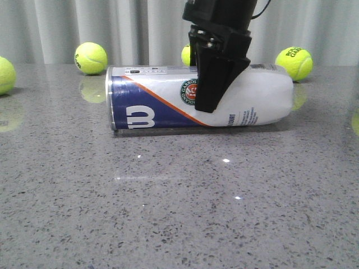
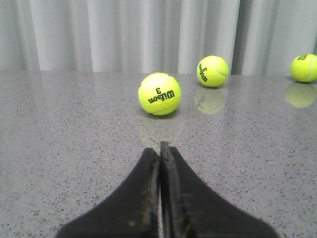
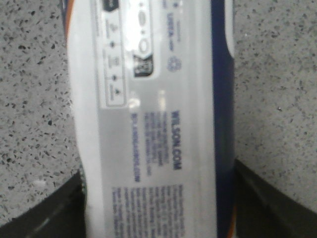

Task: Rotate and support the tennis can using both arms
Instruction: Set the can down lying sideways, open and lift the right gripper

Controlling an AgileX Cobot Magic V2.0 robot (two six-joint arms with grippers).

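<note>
The tennis can (image 1: 151, 101) lies on its side on the grey speckled table (image 1: 168, 202), metal rim and navy "W" end to the left, white end to the right. My right gripper (image 1: 210, 98) comes down from above and straddles the can's middle, one black finger across its front by the round emblem. In the right wrist view the can (image 3: 148, 114) fills the gap of the right gripper (image 3: 156, 198), with both fingers against its sides. My left gripper (image 2: 160, 148) is shut and empty just above the table, out of the front view.
Yellow-green tennis balls lie behind the can: one at back left (image 1: 90, 58), one at back right (image 1: 294, 62), one at the left edge (image 1: 4, 74), one partly hidden by the arm (image 1: 187, 54). Three balls (image 2: 159, 93) (image 2: 213, 71) (image 2: 303, 67) lie ahead of the left gripper. A grey curtain hangs behind.
</note>
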